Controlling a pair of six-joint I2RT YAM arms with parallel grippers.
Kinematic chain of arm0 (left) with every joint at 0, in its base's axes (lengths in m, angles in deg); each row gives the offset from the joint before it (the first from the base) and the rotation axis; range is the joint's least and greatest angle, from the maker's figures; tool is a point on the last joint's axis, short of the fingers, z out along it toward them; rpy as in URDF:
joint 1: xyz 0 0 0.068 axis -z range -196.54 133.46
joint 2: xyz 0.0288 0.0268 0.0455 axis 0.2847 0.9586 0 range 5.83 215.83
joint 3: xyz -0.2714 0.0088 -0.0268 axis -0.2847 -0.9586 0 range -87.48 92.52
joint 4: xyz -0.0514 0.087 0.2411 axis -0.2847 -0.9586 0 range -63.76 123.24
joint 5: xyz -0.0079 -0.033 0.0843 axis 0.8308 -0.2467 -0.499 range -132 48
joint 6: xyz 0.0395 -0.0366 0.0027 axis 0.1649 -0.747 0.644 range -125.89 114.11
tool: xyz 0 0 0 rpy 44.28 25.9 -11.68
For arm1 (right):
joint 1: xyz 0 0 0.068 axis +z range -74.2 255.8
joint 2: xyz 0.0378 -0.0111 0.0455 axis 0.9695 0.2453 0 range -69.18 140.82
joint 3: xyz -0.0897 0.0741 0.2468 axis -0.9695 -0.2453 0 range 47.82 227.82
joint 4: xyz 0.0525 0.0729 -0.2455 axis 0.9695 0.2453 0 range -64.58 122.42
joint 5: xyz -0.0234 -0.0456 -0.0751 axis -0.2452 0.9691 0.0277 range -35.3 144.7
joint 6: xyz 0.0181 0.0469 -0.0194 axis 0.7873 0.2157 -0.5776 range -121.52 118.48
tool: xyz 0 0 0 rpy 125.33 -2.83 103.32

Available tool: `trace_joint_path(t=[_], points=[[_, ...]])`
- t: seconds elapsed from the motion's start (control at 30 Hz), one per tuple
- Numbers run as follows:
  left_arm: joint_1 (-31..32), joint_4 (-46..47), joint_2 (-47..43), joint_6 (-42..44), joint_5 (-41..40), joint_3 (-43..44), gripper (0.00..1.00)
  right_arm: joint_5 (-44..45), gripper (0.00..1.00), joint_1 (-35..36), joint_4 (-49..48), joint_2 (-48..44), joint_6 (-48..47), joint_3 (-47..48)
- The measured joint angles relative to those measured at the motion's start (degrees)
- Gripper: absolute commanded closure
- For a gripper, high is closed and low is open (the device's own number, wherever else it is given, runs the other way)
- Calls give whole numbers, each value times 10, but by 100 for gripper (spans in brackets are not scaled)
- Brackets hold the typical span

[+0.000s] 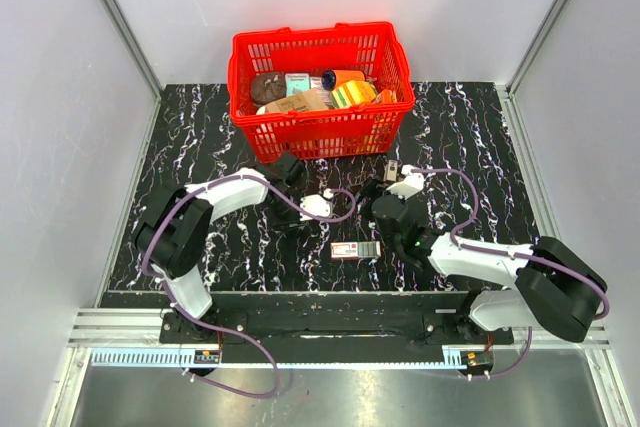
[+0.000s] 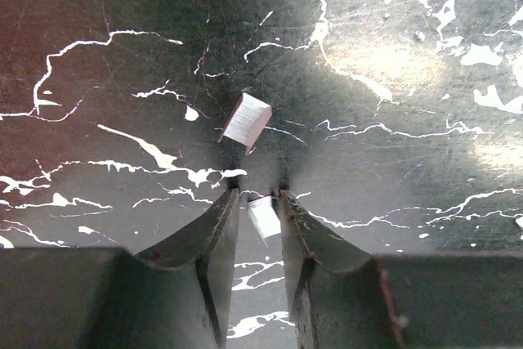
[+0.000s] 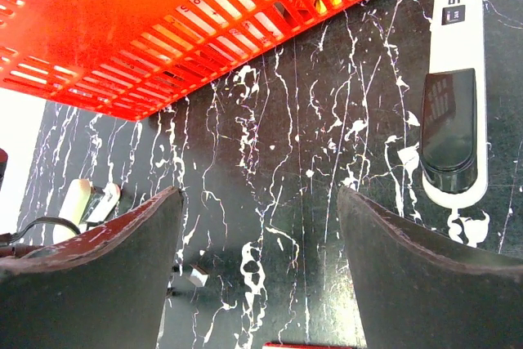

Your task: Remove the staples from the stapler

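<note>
Black-tipped left gripper (image 2: 259,195) was nearly pinched together, w/ a tiny silvery staple chunk (image 2: 263,218) sitting right btwn the tips. Couldn't tell if it was actually clamped or just flanked, tbh. Just beyond the tips a second staple chunk (image 2: 246,118) lay loose on the marbled table (image 2: 409,104), apart from the first one.

On the other side the right gripper (image 3: 260,194) was spread wide w/ nothing in it. The stapler (image 3: 452,120) lay flat off to its right, past the right finger and not touched by either arm, its far end close to the red basket (image 3: 163,30). Further back toward the arm bases, a red-and-white box (image 1: 355,250) sat on the table.

What could go wrong imo:
- The chunk was small and slick-looking. Squeeze it off-centre and it prob squirts out or flips flat, then good luck picking it up off that busy marble pattern.
- Staple strips are only glued together, so too much pinch could snap it into loose bits.
- Coming down or lifting sloppy could bump the 2nd chunk and send it skidding.
- Nobody was holding the stapler. Couldn't see inside it from these views, so idk if more staples were left. If so, poking at it one-handed would prob just shove it into the basket wall.
</note>
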Motion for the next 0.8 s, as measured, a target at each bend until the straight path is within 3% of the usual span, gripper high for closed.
trace_joint_path(t=[0.47,0.8], points=[[0,-27,4,-54,-5,22,84,0,14,0,3,-41,-16,-6],[-48,-96,-93,-160,63,187,84,-14,13,-2,48,-149,-44,2]])
